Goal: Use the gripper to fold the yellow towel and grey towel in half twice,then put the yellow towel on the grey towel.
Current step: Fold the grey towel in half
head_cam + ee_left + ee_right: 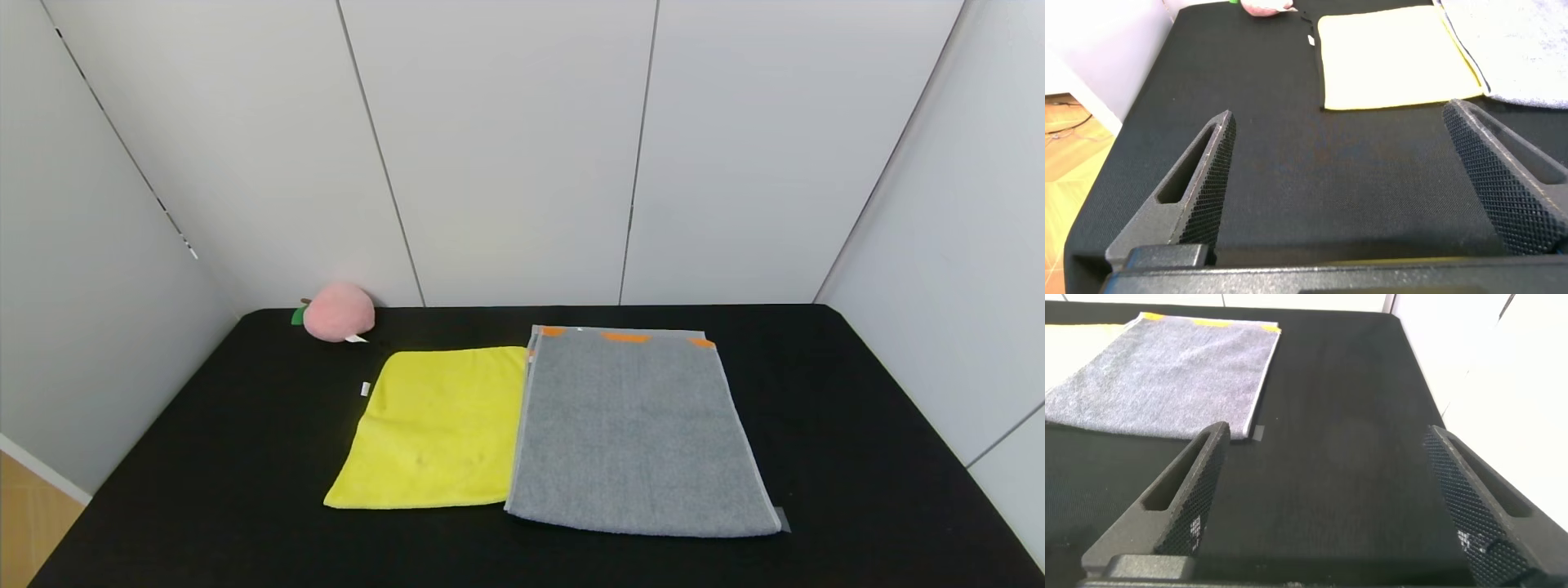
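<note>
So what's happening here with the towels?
Nothing is being handled yet. A yellow towel and a bigger grey towel lie flat side by side on the black table, edges meeting. Both grippers, left and right, hover open over the table's near side, holding nothing. A plush peach sits at the back.
</note>
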